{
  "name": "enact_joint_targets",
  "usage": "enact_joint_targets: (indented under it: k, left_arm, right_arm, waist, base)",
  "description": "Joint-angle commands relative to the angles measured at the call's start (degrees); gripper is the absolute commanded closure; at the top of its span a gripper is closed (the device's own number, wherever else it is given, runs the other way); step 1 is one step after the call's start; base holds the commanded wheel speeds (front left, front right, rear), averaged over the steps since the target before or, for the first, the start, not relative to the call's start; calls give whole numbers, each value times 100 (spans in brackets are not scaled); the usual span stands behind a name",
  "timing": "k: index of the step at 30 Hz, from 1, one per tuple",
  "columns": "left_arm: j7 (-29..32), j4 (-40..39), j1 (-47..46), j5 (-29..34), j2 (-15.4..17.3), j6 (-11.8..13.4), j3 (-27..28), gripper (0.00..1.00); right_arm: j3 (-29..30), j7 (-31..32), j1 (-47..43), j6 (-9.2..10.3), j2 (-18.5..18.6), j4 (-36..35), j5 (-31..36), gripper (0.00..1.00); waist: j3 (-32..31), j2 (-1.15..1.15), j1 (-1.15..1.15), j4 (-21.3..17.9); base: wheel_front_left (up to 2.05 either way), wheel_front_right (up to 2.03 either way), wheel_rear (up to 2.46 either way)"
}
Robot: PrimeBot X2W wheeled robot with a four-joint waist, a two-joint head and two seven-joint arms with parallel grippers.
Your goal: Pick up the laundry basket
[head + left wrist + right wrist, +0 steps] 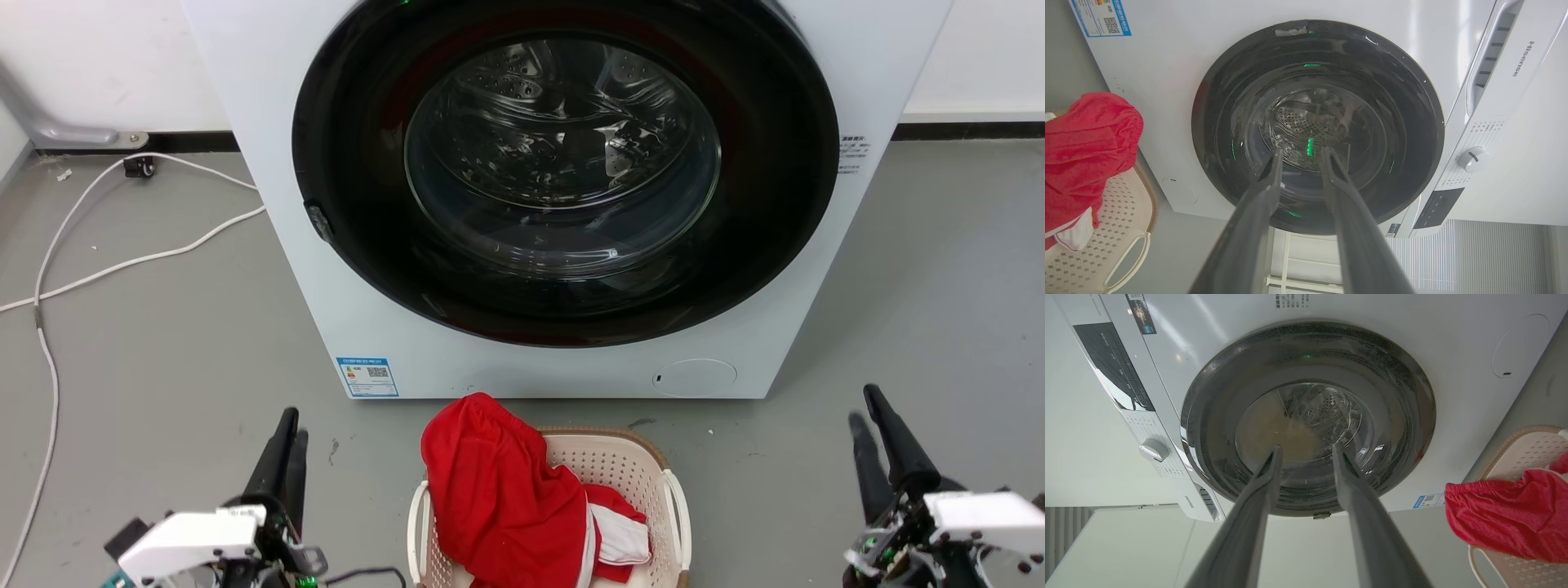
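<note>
Looking at this, nothing's really started yet: the laundry basket (pixel 629 474) sits on the floor right in front of the washer (pixel 261 163), with red clothes (pixel 498 490) draped over its rim, roughly midway between the two arms. Left gripper (pixel 294 425) and right gripper (pixel 862 404) each have their fingers parted a little, holding nothing, well clear of the basket's sides. The whole grab and lift is left, I'd say. Head view gives that layout; the wrist views stare at the washer door and add its dial (pixel 1472 158) and control panel
</note>
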State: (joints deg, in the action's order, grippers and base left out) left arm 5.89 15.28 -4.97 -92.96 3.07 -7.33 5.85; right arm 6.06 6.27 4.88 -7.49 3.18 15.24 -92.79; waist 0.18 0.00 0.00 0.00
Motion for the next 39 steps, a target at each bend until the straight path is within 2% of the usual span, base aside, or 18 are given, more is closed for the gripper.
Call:
enact_joint_targets:
  k: [1, 14, 21, 28, 39]
  left_arm:
    - [-2, 55, 55, 2, -15, 0, -1, 0]
    - [-359, -191, 206, 372, -17, -3, -20, 0]
    - [-533, -233, 205, 877, -17, 37, 298, 0]
    - [-695, -467, 202, 1478, -16, 193, 443, 0]
    - [-946, -1230, 297, 2813, -15, 631, 402, 0]
  right_arm:
    - [-3, -2, -56, 0, -5, 48, 2, 0]
    - [-180, -364, -145, 0, -8, -40, 493, 0]
    - [-60, -542, -143, 0, -11, -55, 1095, 0]
    - [80, -708, -100, 0, -12, -325, 1966, 0]
    - [19, -961, -111, 0, -14, -962, 4087, 0]
  waist:
    - [0, 0, 0, 0]
    - [-2, 0, 0, -5]
    - [-7, 0, 0, -9]
    - [-3, 0, 0, -5]
    - [8, 0, 0, 17]
  base:
    - [0, 0, 0]
    - [0, 0, 0]
    - [0, 0, 0]
    - [0, 0, 0]
    - [0, 0, 0]
